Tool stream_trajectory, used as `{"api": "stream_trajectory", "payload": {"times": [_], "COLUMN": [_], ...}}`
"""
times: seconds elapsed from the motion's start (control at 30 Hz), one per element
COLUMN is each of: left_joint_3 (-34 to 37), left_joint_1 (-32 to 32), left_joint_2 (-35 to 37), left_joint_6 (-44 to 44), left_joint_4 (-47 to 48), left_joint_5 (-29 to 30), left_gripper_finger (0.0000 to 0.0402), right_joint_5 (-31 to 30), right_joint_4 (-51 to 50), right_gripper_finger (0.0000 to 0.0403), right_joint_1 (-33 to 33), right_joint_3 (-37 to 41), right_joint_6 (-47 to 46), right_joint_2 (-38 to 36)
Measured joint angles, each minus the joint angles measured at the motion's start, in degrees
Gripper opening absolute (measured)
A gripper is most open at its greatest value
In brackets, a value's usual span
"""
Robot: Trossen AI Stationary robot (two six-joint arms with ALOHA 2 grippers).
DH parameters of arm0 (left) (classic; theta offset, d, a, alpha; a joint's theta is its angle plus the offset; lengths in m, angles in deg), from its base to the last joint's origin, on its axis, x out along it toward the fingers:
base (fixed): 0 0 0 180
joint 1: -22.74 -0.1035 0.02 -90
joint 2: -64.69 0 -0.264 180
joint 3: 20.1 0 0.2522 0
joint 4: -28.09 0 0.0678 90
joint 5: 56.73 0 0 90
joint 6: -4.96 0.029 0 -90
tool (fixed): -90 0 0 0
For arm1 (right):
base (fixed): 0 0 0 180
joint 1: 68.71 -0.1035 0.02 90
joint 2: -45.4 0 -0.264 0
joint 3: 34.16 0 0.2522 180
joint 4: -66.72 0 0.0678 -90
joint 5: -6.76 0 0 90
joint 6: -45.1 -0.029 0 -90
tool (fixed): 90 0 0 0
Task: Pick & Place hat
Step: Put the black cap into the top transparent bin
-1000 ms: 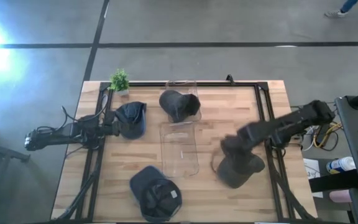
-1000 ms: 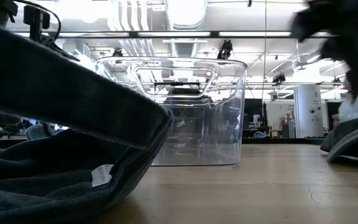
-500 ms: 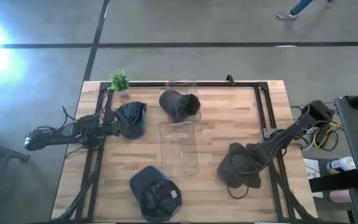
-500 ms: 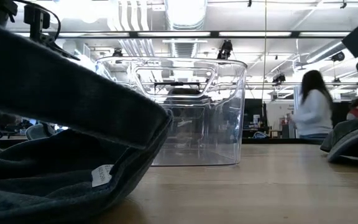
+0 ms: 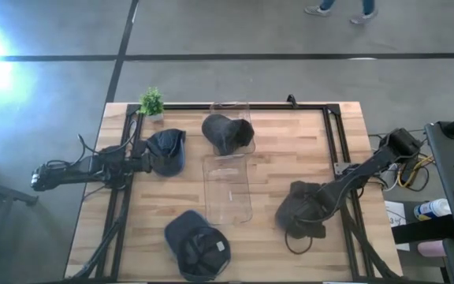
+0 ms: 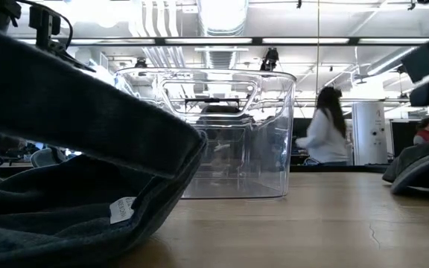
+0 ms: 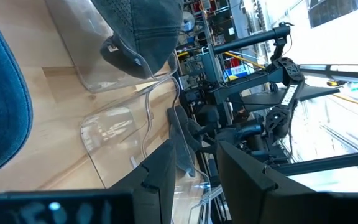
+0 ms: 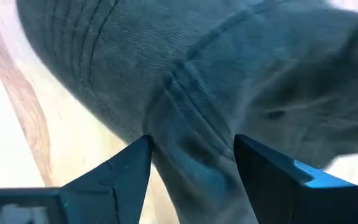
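Observation:
Four hats lie on the wooden table. A dark grey hat (image 5: pixel 299 209) lies on the right part, and my right gripper (image 5: pixel 318 208) is down on it, open. In the right wrist view its fingers (image 8: pixel 129 167) stand on either side of a raised fold (image 8: pixel 188 134) of the grey cloth. My left gripper (image 5: pixel 143 163) waits open beside a blue hat (image 5: pixel 166 150) on the left. Another dark hat (image 5: pixel 227 132) rests against the far end of the clear bin (image 5: pixel 227 189). A dark blue hat (image 5: pixel 197 243) lies at the near edge. My right gripper comes at the grey hat's crown (image 8: pixel 191 106) pointing almost straight down, reaching in from the table's right side, open, with a fold of cloth between its fingers. Whether the fingertips touch the cloth, I cannot tell. The hat lies on the table.
A small potted plant (image 5: pixel 151 102) stands at the far left corner. Black frame rails (image 5: pixel 333 142) run along the table's edges. A person (image 6: pixel 322 134) walks in the room behind the table. Bare wood lies between the bin and the grey hat.
My right arm has come down from above the grey hat to it, moving fast at first and then slowing. The hat now shows a strap loop on its near side. A person has walked across the room behind the table.

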Motion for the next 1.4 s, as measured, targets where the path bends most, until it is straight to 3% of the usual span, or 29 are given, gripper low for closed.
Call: {"api": "stream_trajectory", "payload": {"times": [0.2, 0.3, 0.47, 0.57, 0.77, 0.97, 1.07, 1.17, 1.3, 1.4], "left_joint_3": [-0.1, -0.2, -0.2, -0.2, -0.8, -1.3, -1.3, -1.3, -1.2, -1.3], "left_joint_1": [0.0, 0.0, 0.0, 0.0, 0.0, 0.0, 0.0, 0.0, 0.0, 0.0], "left_joint_2": [0.0, 0.0, 0.0, 0.0, 0.0, 0.0, 0.0, 0.0, -0.1, -0.3], "left_joint_6": [-0.1, -0.1, -0.6, -0.7, -0.8, -0.8, -0.8, -0.8, -0.8, -0.8], "left_joint_4": [0.0, 0.0, 0.0, 0.0, 0.0, -0.1, -0.2, -0.5, -0.9, -1.3], "left_joint_5": [0.0, 0.0, 0.0, 0.0, 0.0, 0.0, 0.0, 0.0, 0.1, 0.7], "left_gripper_finger": [0.0112, 0.0112, 0.0112, 0.0112, 0.0112, 0.0112, 0.0112, 0.0112, 0.0112, 0.0112], "right_joint_5": [3.5, 5.8, 6.7, 6.0, -5.7, -22.3, -31.7, -36.7, -37.5, -32.6], "right_joint_4": [2.9, 4.8, 8.1, 10.9, 11.2, 12.2, 13.5, 16.8, 24.3, 25.4], "right_gripper_finger": [0.02, 0.0154, 0.0043, 0.0022, 0.0017, 0.0015, 0.0015, 0.0014, 0.0014, 0.0014], "right_joint_1": [0.1, 0.3, 0.2, 0.2, 0.4, 2.6, 6.2, 12.5, 24.8, 35.1], "right_joint_3": [3.1, 4.3, 5.0, 5.0, 1.7, -3.7, -7.9, -11.8, -16.5, -19.8], "right_joint_6": [-2.5, -4.0, -9.9, -14.5, -25.9, -31.8, -28.2, -19.7, -8.3, -3.3], "right_joint_2": [2.4, 2.8, 2.6, 1.4, -4.9, -14.2, -16.5, -16.1, -13.2, -9.3]}}
